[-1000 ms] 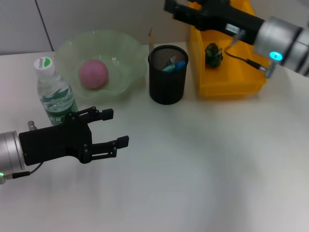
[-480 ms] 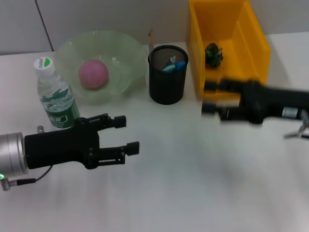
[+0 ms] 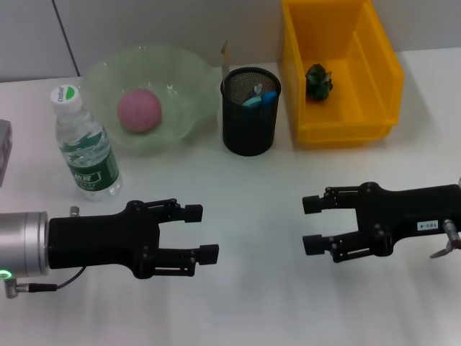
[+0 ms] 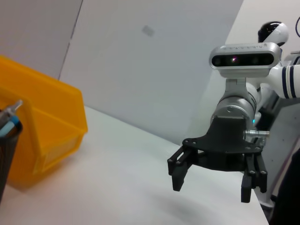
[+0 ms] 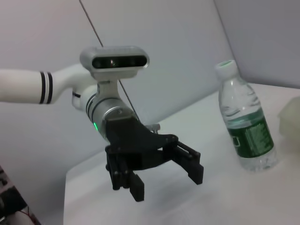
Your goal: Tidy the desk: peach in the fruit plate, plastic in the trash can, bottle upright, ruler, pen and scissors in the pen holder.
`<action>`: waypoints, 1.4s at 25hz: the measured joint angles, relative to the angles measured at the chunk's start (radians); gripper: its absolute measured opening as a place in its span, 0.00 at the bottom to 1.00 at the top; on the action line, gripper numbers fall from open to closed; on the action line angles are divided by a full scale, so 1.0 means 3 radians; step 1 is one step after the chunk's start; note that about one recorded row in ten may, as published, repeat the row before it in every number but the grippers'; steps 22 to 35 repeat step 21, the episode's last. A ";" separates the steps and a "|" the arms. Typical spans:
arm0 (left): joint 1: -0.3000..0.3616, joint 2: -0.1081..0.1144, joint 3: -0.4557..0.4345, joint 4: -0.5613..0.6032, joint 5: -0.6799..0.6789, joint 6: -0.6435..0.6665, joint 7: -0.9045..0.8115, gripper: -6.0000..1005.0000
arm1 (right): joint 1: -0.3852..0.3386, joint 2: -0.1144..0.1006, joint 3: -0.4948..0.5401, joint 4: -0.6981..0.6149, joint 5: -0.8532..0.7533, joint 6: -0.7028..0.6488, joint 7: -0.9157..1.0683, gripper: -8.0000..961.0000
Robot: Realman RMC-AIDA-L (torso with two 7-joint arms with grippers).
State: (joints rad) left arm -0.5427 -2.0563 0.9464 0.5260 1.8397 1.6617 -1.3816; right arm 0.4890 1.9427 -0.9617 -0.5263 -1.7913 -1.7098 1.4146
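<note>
A pink peach (image 3: 139, 109) lies in the pale green fruit plate (image 3: 189, 72). A clear bottle (image 3: 86, 144) with a green label stands upright left of the plate; it also shows in the right wrist view (image 5: 246, 126). The black mesh pen holder (image 3: 249, 126) holds blue-handled items (image 3: 259, 97), and a thin tan strip (image 3: 225, 54) stands at its far rim. Dark green crumpled plastic (image 3: 318, 81) lies in the yellow bin (image 3: 346, 133). My left gripper (image 3: 202, 232) is open and empty over bare table at front left. My right gripper (image 3: 311, 225) is open and empty at front right.
The two grippers face each other across bare white table; each shows in the other's wrist view, the right gripper (image 4: 212, 187) and the left gripper (image 5: 167, 183). My left arm's grey wrist camera shows at the head view's left edge. The yellow bin (image 4: 47, 126) stands at the back right.
My right arm has swung from above the yellow bin down to the front right of the table. My left gripper has moved right and nearer the front. Both stay open.
</note>
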 joint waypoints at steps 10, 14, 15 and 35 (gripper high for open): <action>0.0029 0.0023 0.0003 0.0005 0.0016 -0.0022 -0.0046 0.83 | -0.0007 0.0003 -0.0007 0.0013 -0.0029 0.0028 -0.0044 0.86; 0.0042 0.0026 0.0007 0.0006 0.0018 -0.0025 -0.0031 0.83 | -0.0003 0.0007 -0.0019 0.0013 -0.0032 0.0028 -0.0045 0.86; 0.0046 0.0029 0.0009 0.0006 0.0019 -0.0026 -0.0031 0.83 | -0.0002 0.0008 -0.0019 0.0013 -0.0032 0.0027 -0.0046 0.86; 0.0052 0.0038 0.0011 0.0006 0.0019 -0.0027 0.0002 0.83 | 0.0002 0.0017 -0.0019 0.0020 -0.0036 0.0027 -0.0047 0.86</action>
